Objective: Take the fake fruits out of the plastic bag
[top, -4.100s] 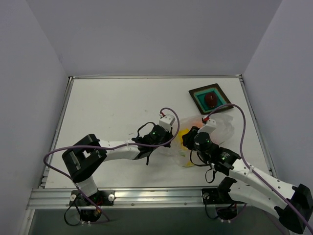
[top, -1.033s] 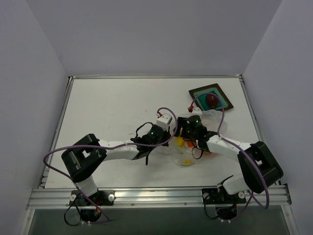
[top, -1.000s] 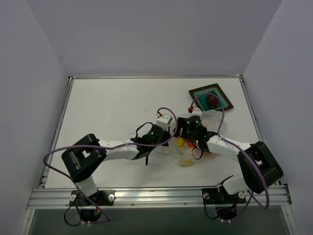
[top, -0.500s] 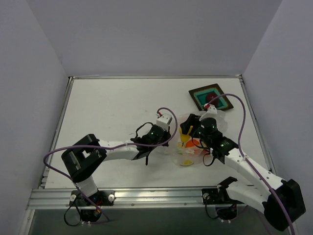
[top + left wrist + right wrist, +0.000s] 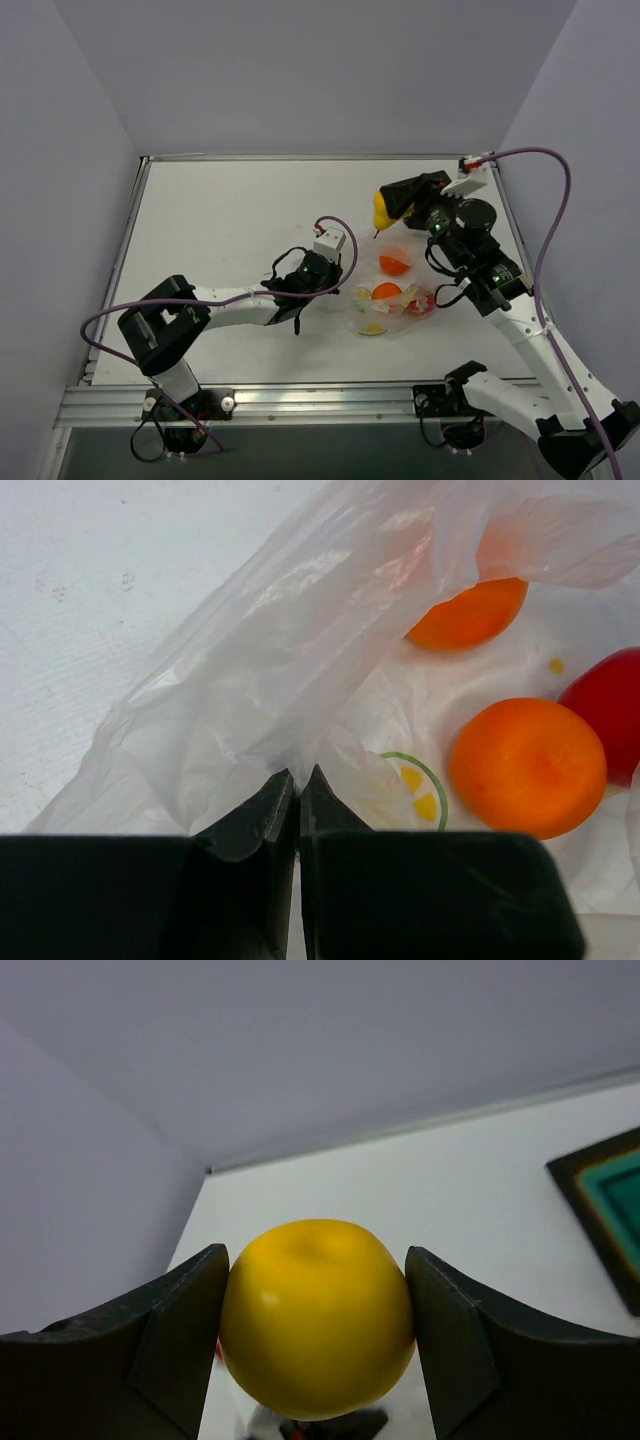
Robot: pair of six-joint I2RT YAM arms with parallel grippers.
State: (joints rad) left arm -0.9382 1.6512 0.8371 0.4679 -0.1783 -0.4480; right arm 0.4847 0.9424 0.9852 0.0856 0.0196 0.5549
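The clear plastic bag [image 5: 385, 305] with citrus prints lies near the table's front middle. My left gripper [image 5: 343, 293] is shut on its left edge; in the left wrist view the fingertips [image 5: 282, 792] pinch the film [image 5: 300, 680]. Two orange balls [image 5: 394, 264] [image 5: 386, 291] lie in the bag and show in the left wrist view [image 5: 528, 765] [image 5: 468, 612]. A red glossy fruit [image 5: 612, 708] shows partly at the right. My right gripper [image 5: 386, 204] is raised above the table, shut on the yellow pear [image 5: 383, 212], which shows at the lower middle of the right wrist view [image 5: 318, 1325].
The dark tray with a teal centre [image 5: 608, 1210] shows only at the right edge of the right wrist view; in the top view my right arm [image 5: 470, 250] covers it. White table [image 5: 230, 220], walls behind and at both sides.
My right gripper has lifted the yellow pear out of the bag and swung up toward the back right. The bag now lies flatter with both orange balls showing. The left gripper keeps its hold.
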